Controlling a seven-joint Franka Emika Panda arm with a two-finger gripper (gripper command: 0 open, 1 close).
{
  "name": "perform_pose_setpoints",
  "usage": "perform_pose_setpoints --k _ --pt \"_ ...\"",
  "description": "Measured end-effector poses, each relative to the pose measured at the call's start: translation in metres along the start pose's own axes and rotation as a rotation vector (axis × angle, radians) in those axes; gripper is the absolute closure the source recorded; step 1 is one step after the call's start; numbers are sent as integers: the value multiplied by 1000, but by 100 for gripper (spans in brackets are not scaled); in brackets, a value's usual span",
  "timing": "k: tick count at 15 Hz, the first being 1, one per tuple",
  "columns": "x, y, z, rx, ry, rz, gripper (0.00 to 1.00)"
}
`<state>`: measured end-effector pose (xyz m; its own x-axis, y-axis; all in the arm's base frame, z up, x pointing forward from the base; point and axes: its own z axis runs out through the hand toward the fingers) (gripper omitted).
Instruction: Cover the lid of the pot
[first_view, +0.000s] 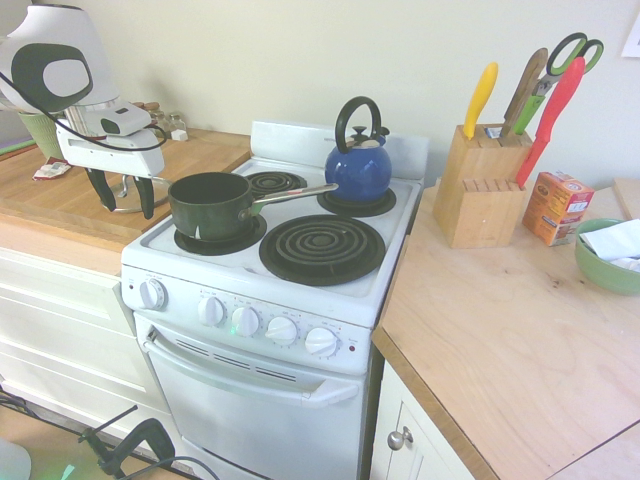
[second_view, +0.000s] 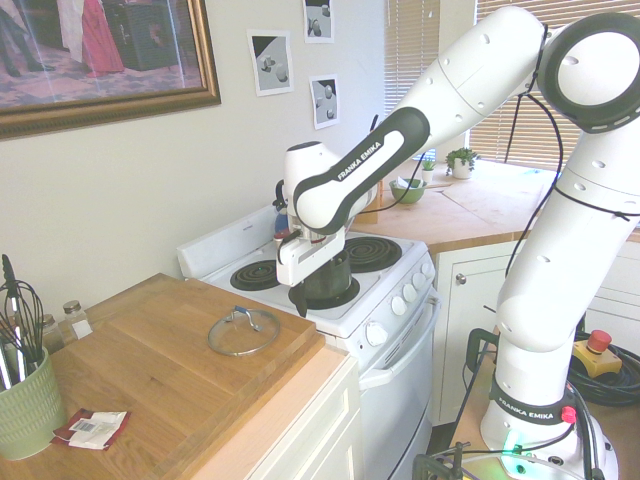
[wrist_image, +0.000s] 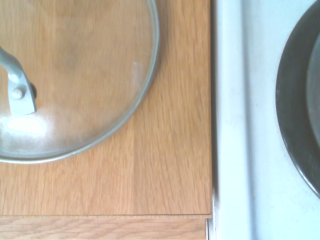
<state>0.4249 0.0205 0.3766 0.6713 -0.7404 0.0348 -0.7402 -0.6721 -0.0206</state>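
Note:
The clear glass lid (second_view: 243, 331) with its metal rim and loop handle lies flat on the wooden counter left of the stove. In the wrist view the lid (wrist_image: 75, 75) fills one corner, beside the stove's white edge. The dark green pot (first_view: 210, 205) stands uncovered on the front left burner, its silver handle pointing toward the kettle. My gripper (first_view: 123, 195) hangs open and empty above the counter, between lid and pot, slightly above the lid's near rim. In the second exterior view the gripper (second_view: 298, 297) partly hides the pot (second_view: 330, 282).
A blue kettle (first_view: 358, 165) sits on the back right burner. A knife block (first_view: 480, 190), an orange box (first_view: 555, 207) and a green bowl (first_view: 608, 258) stand on the right counter. A green utensil holder (second_view: 25, 405) and a small packet (second_view: 92, 427) are on the left counter.

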Motion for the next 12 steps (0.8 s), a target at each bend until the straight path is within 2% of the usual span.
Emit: perform_pose_setpoints --k 4,9,12 --pt "-1 -7 -8 14 15 9 0" --pt "-24 -65 -52 86 76 -6 0" --pt "-15 -103 -47 83 71 -12 0"
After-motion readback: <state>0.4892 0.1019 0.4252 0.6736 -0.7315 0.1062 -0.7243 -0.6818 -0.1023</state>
